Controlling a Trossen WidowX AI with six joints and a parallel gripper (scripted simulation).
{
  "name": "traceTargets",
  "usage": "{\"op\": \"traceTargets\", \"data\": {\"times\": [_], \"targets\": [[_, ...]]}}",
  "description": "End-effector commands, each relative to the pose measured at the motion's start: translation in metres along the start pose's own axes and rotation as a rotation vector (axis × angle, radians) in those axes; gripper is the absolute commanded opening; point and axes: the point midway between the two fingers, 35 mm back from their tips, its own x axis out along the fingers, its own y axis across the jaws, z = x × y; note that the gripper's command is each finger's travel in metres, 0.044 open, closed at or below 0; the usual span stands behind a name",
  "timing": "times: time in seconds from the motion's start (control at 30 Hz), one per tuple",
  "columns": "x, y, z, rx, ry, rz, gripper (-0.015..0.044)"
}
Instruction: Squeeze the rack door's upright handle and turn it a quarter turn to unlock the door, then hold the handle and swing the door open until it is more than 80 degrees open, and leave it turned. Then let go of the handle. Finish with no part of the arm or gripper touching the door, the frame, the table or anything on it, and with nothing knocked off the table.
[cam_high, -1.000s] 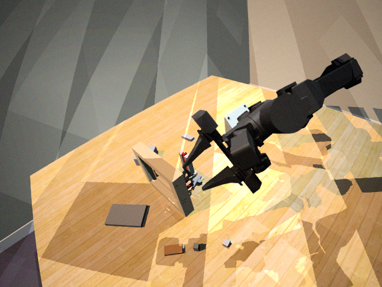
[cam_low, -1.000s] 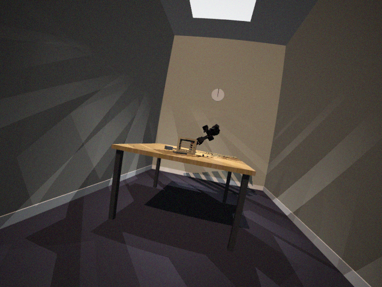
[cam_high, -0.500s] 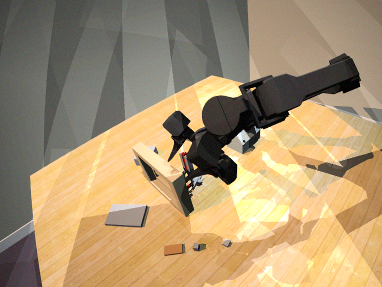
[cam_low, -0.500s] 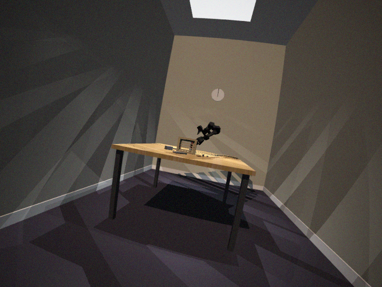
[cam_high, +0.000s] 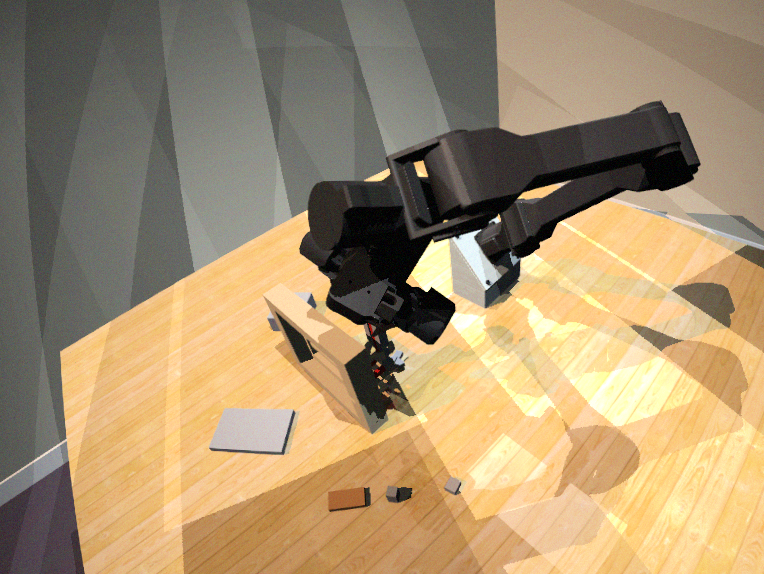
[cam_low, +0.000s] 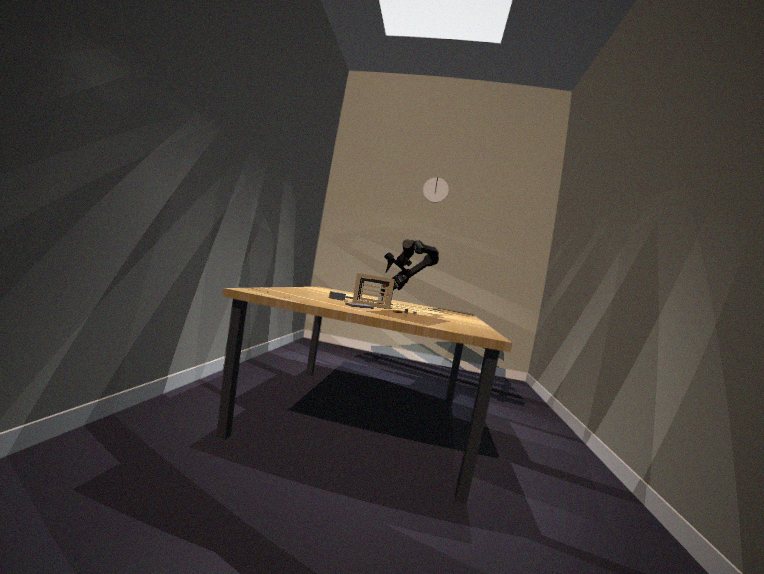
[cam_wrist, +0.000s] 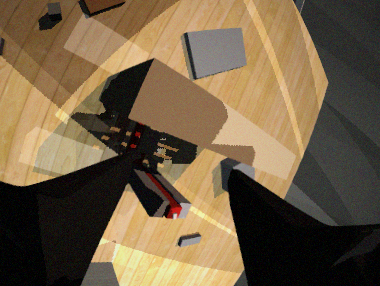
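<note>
The rack's wooden frame (cam_high: 314, 320) (cam_low: 374, 276) (cam_wrist: 175, 107) stands upright on the table. The red and grey upright handle (cam_high: 370, 331) (cam_wrist: 165, 192) stands on the arm's side of it, mostly hidden by the gripper in the top view. The slatted door is dark and partly hidden; its angle cannot be told. My gripper (cam_low: 387, 269) (cam_wrist: 181, 168) is partly open with nothing held, pointing down over the rack. In the wrist view the handle shows between the fingers, nearer the left one; whether a finger touches it cannot be told.
A grey slab (cam_high: 253, 430) (cam_wrist: 217, 52) lies on the side of the frame away from the arm. A blue-grey block (cam_wrist: 245, 171) is near the frame's far end. An orange block (cam_high: 347, 498), a dark block (cam_high: 395, 493) and a small grey block (cam_high: 452, 485) lie at the front. A small grey bar (cam_wrist: 190, 240) lies beyond the handle.
</note>
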Motion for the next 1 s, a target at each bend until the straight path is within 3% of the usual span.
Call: {"op": "traceTargets", "data": {"times": [0.0, 0.77, 0.97], "targets": [[0.002, -0.005, -0.007, 0.031, 0.044, 0.063, 0.0283], [0.002, -0.030, -0.041, 0.314, 0.212, 0.517, 0.0283], [0.004, -0.029, -0.042, 0.323, 0.215, 0.529, 0.0283]]}}
